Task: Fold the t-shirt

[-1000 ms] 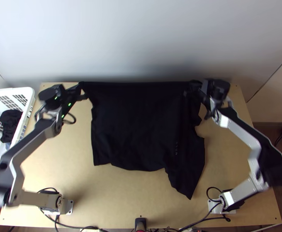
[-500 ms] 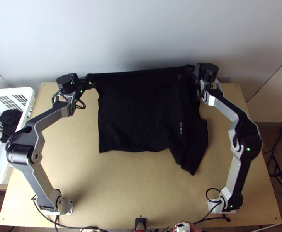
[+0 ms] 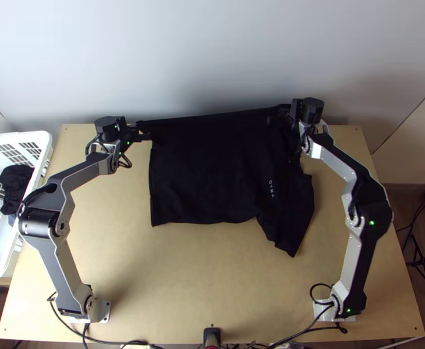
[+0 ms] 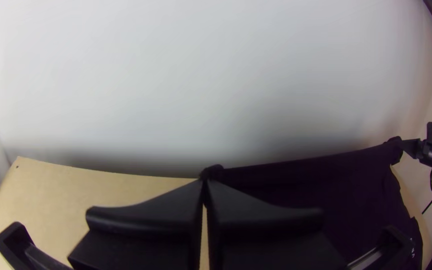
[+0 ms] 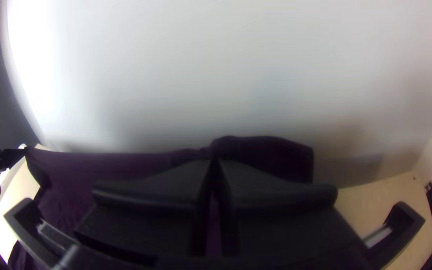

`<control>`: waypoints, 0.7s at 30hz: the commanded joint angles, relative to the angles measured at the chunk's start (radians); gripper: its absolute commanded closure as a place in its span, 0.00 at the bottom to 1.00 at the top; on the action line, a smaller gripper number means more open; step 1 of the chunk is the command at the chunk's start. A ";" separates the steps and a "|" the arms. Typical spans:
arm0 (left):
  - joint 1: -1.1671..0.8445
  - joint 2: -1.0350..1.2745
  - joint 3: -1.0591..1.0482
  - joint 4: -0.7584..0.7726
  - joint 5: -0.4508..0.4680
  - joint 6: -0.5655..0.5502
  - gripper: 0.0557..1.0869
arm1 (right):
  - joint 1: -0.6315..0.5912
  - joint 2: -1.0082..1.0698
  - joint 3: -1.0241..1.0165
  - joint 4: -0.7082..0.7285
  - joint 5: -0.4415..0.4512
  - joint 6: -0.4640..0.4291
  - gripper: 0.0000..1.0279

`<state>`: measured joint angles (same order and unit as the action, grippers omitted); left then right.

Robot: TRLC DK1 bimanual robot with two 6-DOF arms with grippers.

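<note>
Left of the table (image 3: 212,291) we have a white basket (image 3: 14,135) with dark cloth (image 3: 14,185) in it, and a wall (image 3: 212,58) rises past the table's far edge. From the table's near corners our bent arms reach out, left gripper (image 3: 138,129) and right gripper (image 3: 283,110) closed on the far edge of the black t-shirt (image 3: 212,168), spread between them above the table. Just before, we had both grippers slightly nearer to the table's near side.

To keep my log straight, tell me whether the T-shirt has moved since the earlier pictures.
Yes, up the picture: in the top view, the T-shirt now has its lowest corner farther from the near edge of the table.
</note>
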<state>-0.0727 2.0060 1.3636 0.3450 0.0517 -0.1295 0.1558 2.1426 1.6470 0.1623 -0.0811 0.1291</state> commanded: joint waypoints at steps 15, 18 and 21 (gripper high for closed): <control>-0.055 -0.227 -0.356 -0.015 0.013 0.053 0.96 | 0.011 -0.340 -0.523 -0.056 0.015 -0.048 0.97; -0.059 -0.251 -0.393 -0.015 0.013 0.064 0.96 | 0.041 -0.369 -0.550 -0.110 0.015 -0.052 0.97; -0.061 -0.266 -0.416 -0.015 0.013 0.065 0.96 | 0.056 -0.382 -0.572 -0.136 0.015 -0.060 0.97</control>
<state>-0.1276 1.7844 1.0214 0.3283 0.0628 -0.0765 0.1768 1.8179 1.1587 0.0788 -0.0639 0.0834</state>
